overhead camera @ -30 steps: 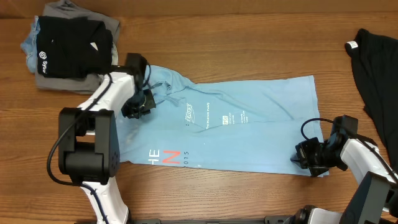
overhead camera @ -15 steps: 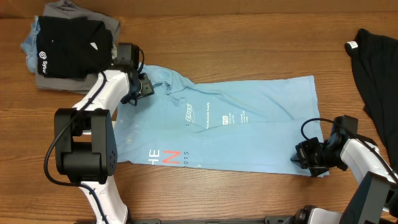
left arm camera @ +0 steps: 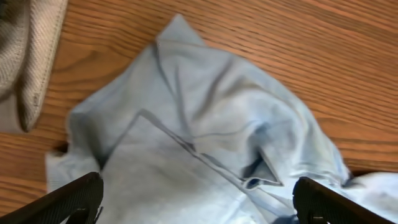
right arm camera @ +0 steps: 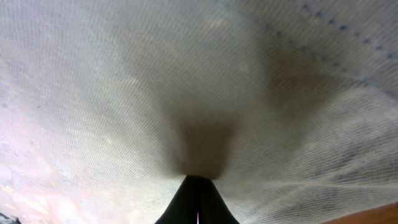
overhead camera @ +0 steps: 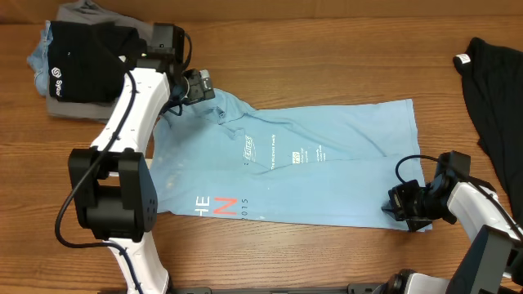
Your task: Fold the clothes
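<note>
While my left claw [overhead camera: 199,83] hung over the collar end of the blue shirt [overhead camera: 310,167], its jaws stood wide apart and it held nothing. In the left wrist view the two fingers [left arm camera: 78,196] were at the lower edges, and the wrinkled collar cloth lay free between them. My right claw [overhead camera: 406,209] was shut and empty over the near right corner of the same shirt. In its own view the cloth filled everything and lay flat under the shut, empty tips.

The shirt lay spread over the middle of the table [overhead camera: 327,49], collar to the far left and hem to the right, with the print upward. A pile of folded clothes [overhead camera: 90,61] sat at the far left, near the collar. A black garment [overhead camera: 494,90] lay at the far right, apart from the shirt.

I judged that the fold of this shirt was only being prepared: neither end was gripped and the collar end was free and bunched. The next move asked my left claw to come down on the cloth at the left end and close on it. Then both claws could lift one edge together and carry it over evenly. I had to take care not to catch the pile beside the collar.
</note>
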Tool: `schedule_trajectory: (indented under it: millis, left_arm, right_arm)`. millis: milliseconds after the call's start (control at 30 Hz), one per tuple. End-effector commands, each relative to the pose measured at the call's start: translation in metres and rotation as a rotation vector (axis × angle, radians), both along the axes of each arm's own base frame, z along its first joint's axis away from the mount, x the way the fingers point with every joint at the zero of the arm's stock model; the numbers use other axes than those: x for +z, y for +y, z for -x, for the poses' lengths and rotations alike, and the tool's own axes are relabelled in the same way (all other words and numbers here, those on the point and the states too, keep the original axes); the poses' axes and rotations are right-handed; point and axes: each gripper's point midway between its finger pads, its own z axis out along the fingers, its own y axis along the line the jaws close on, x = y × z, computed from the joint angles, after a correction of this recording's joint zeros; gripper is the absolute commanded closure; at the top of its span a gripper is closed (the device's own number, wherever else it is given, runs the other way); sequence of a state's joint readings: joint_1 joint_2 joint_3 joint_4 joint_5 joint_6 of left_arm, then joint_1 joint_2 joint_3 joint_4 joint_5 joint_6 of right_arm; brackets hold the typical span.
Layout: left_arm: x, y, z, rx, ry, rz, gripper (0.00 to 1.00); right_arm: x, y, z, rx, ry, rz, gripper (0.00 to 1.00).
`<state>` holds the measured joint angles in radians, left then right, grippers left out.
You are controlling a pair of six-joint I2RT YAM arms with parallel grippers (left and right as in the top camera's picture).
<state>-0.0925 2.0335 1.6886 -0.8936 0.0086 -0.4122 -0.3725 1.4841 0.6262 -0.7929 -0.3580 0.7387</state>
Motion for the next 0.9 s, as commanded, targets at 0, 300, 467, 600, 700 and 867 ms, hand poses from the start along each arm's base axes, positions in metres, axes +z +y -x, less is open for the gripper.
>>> schedule_trajectory:
  millis: [0, 300, 467, 600, 700, 867]
  left_arm:
    - [-0.024, -0.006, 0.007, 0.027, 0.057, 0.031, 0.0]
    - [-0.078, -0.008, 0.006, 0.003, 0.142, 0.028, 0.0]
    - [-0.081, -0.009, -0.005, 0.003, 0.105, 0.043, 0.0]
    - [-0.079, -0.012, -0.014, -0.009, 0.069, 0.068, 0.0]
    - [-0.078, -0.014, -0.017, -0.012, 0.056, 0.075, 0.03]
    - [-0.077, -0.017, -0.021, -0.017, 0.041, 0.091, 0.17]
  right_arm:
    - [-0.015, -0.006, 0.011, 0.006, 0.047, 0.041, 0.96]
    - [-0.014, -0.004, 0.009, 0.041, 0.025, 0.03, 0.31]
    - [-0.014, -0.004, 0.009, 0.054, 0.019, 0.031, 0.27]
    - [-0.014, -0.004, 0.008, 0.054, 0.013, 0.033, 0.27]
    - [-0.014, -0.004, 0.007, 0.055, 0.012, 0.034, 0.27]
    - [-0.014, -0.005, 0.007, 0.057, 0.008, 0.035, 0.27]
